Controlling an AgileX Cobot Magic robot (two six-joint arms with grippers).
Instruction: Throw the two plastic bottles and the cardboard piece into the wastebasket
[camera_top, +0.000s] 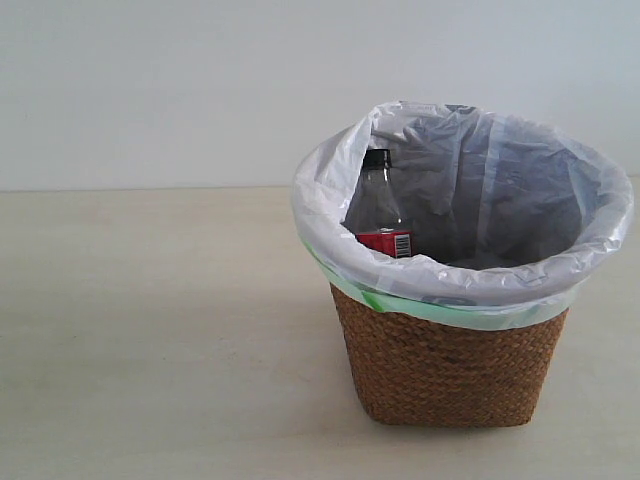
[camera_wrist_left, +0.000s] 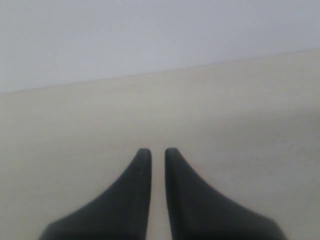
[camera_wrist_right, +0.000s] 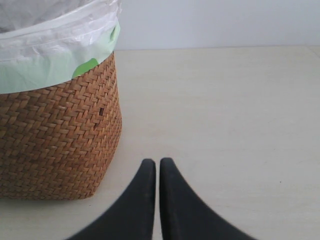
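Observation:
The brown wicker wastebasket (camera_top: 450, 365) stands on the right of the table, lined with a white bag with a green edge (camera_top: 470, 285). Inside it, upright against the left side, is the clear bottle with black cap and red label (camera_top: 381, 215). The green-capped bottle and the cardboard piece are out of view. Neither gripper shows in the exterior view. My left gripper (camera_wrist_left: 158, 151) is shut with nothing in it, over bare table. My right gripper (camera_wrist_right: 157, 162) is shut and empty, low beside the wastebasket (camera_wrist_right: 55, 140) without touching it.
The pale beige table (camera_top: 150, 330) runs back to a plain white wall (camera_top: 150, 90). The basket's inside bottom is hidden from the exterior view.

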